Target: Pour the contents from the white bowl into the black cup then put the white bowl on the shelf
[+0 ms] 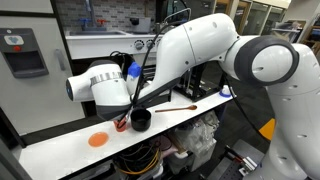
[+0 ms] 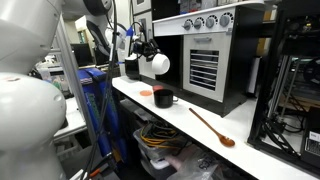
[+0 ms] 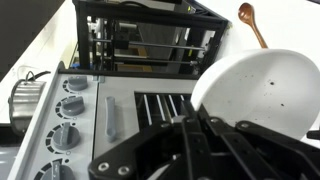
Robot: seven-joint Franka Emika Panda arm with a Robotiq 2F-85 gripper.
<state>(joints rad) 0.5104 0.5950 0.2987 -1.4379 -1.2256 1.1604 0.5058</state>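
Observation:
My gripper (image 3: 195, 118) is shut on the rim of the white bowl (image 3: 260, 90), whose pale inside faces the wrist view. In an exterior view the white bowl (image 2: 159, 63) hangs tipped on its side in the gripper (image 2: 147, 54), above the countertop and up-left of the black cup (image 2: 164, 98). The black cup (image 1: 141, 120) stands upright on the white countertop (image 1: 200, 108) under my arm. The shelf (image 1: 100, 34) is the ledge of the dark recess at the back.
A flat orange disc (image 1: 97, 140) lies on the countertop next to the black cup, with a small red cup (image 1: 121, 125) beside it. A wooden spoon (image 2: 212, 128) lies further along. A black-and-white toy oven (image 2: 205, 60) with knobs stands behind the cup.

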